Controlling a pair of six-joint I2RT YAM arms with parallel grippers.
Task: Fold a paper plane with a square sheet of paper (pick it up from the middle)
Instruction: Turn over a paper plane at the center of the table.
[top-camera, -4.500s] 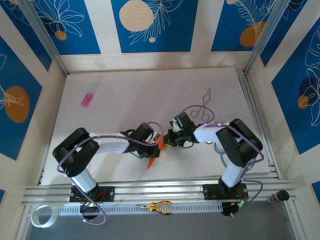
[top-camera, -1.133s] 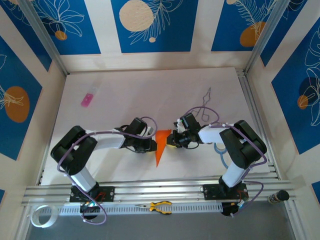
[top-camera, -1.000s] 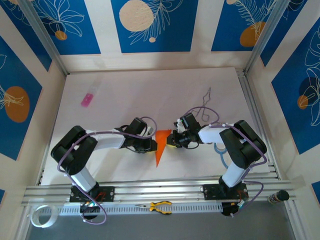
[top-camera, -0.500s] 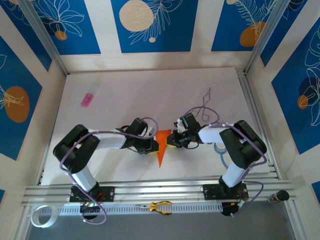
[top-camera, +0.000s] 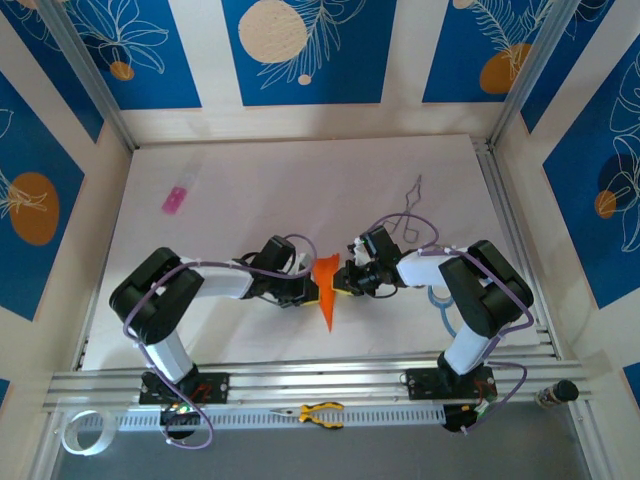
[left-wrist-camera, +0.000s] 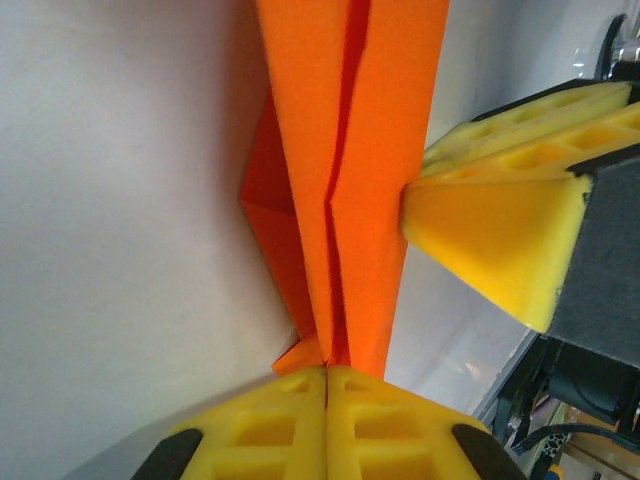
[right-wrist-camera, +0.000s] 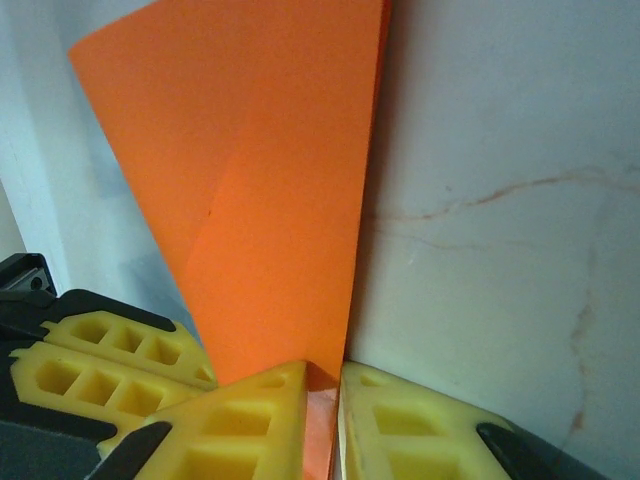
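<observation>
Over the last second the plane (top-camera: 326, 292) has drawn in from a broad wedge to a slim dart, and the left gripper (top-camera: 308, 290) has stayed closed on it. It sits midway between the arms, point toward the bases, seemingly on edge; whether it rests on the table (top-camera: 300, 190) or hangs just above I cannot tell. The left jaws are pressed fully together on its folded edge, and the right gripper (top-camera: 343, 283) pinches it from the other side, a sliver of orange caught in its narrow gap. I judge the step to be bringing the two halves together along the centre crease, late in the folding. The next move likely calls for one pincer holding firm while the other runs along the fold to sharpen it without tearing. The paper is thin, matte, bright orange, with crisp straight creases and layered flaps. The fingers (left-wrist-camera: 500, 225) are soft-looking yellow wedges with square cells. The table is white, smooth, faintly veined. Well apart lie a pink block (top-camera: 176, 200) and pliers (top-camera: 321, 411).
</observation>
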